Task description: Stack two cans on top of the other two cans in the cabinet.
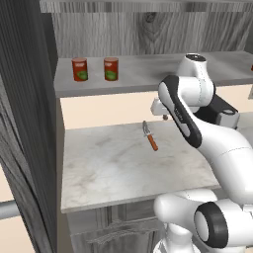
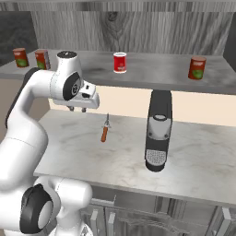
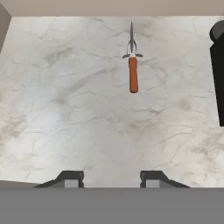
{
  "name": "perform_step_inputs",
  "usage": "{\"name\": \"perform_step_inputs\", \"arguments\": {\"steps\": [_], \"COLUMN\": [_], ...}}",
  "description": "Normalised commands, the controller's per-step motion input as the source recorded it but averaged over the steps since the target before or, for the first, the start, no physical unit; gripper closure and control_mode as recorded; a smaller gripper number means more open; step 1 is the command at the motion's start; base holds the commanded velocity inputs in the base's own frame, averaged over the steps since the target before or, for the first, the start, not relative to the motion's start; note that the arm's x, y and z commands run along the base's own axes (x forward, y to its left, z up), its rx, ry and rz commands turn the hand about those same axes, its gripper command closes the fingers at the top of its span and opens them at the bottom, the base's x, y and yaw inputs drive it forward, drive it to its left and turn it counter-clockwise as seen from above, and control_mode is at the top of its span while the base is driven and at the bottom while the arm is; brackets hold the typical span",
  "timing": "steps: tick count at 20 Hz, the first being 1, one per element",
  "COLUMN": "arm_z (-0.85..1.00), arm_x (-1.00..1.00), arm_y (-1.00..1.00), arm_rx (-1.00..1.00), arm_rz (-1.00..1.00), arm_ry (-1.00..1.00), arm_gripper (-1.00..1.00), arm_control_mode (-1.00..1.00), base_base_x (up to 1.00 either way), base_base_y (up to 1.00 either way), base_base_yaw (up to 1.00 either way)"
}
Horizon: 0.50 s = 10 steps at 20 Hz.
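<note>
My gripper point(image 3: 111, 178) hangs spread and empty over the marble counter point(image 3: 65, 122), pointing down at the knife point(image 3: 132, 72), and all four cans sit unstacked up on the cabinet shelf point(image 2: 152, 69), across the top of the right base view.

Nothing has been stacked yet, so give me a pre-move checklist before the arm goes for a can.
1. Hand free: ok, fingers apart with nothing between them.
2. All four cans upright on the cabinet shelf: ok. Left pair, white-banded can, far right can.
3. Cans unstacked: ok, each stands alone.
4. Hand aimed at a can: not ok, it faces the marble counter and the knife.
5. Coffee machine clear of the arm's path: cannot tell.
</note>
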Motion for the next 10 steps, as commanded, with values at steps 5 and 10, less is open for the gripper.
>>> {"name": "perform_step_inputs", "arguments": {"steps": [5,10], "arm_z": [0.00,0.00], "arm_x": [0.00,-0.02], "arm_y": [-0.06,-0.18], "arm_rx": [0.00,0.00], "arm_rz": [0.00,-0.01], "arm_ry": [-0.02,-0.11], "arm_gripper": [-1.00,-1.00], "arm_control_mode": [-1.00,-1.00], "base_base_x": [0.00,0.00], "base_base_y": [0.00,0.00], "base_base_yaw": [0.00,0.00]}}
